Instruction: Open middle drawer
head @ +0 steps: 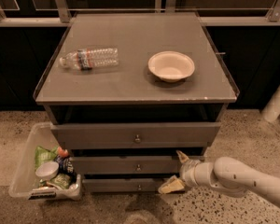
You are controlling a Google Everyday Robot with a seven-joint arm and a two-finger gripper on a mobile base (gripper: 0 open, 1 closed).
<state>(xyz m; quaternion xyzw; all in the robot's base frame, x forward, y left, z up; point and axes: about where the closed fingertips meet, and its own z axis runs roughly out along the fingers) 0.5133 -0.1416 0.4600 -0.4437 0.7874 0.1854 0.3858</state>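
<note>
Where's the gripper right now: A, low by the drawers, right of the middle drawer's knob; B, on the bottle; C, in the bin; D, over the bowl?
A: the gripper, fingers open, is in front of the middle drawer, to the right of its knob and clear of it.

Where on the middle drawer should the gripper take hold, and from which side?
Grip the small round knob at the centre of the middle drawer, coming straight at its flat front, which offers no other hold. The gripper sits right of the knob in view, jaws open.
</note>
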